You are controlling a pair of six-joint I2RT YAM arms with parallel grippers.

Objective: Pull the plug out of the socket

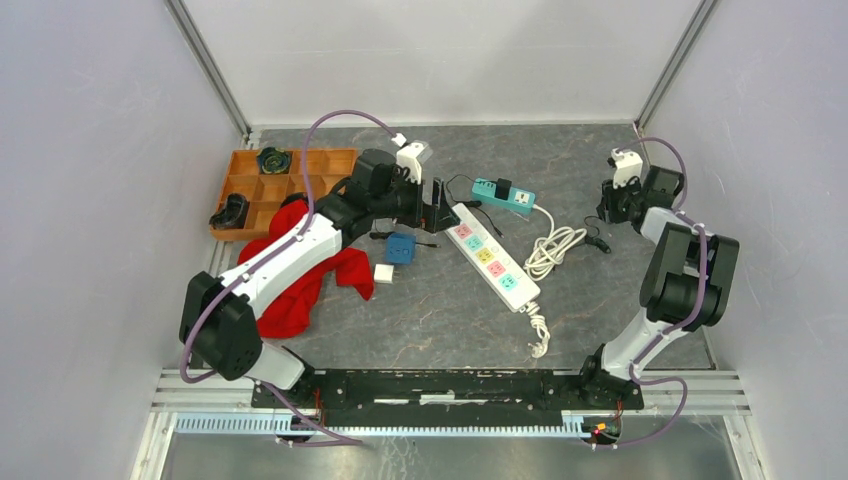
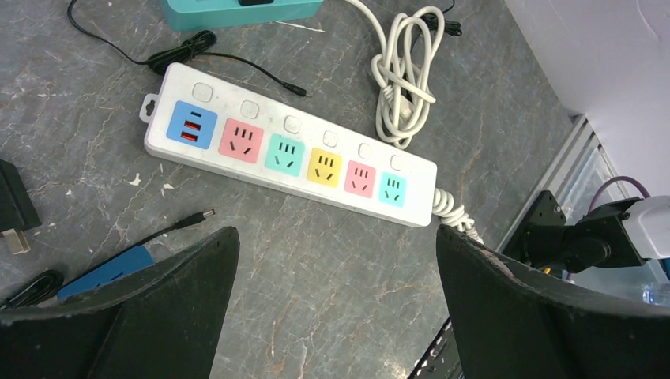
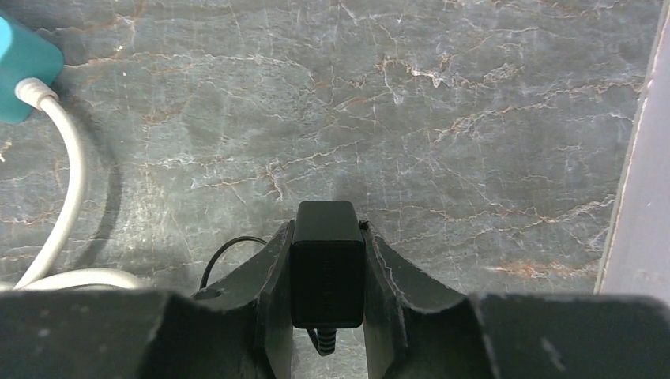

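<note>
Clamping the black plug (image 3: 327, 268) between closed fingers, the right gripper (image 3: 328, 233) is holding it low-centre in its wrist view over bare tabletop (image 3: 474, 118). It is well apart from the teal socket strip (image 3: 24, 67) at upper left, so it looks unplugged. The left gripper (image 2: 336, 241) is hovering fully spread and empty above the white power strip (image 2: 288, 154), likely just parked.

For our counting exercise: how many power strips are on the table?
2. The white power strip lies diagonally at mid-table; the teal power strip lies just behind its far end. The red cloth could hide something.
</note>
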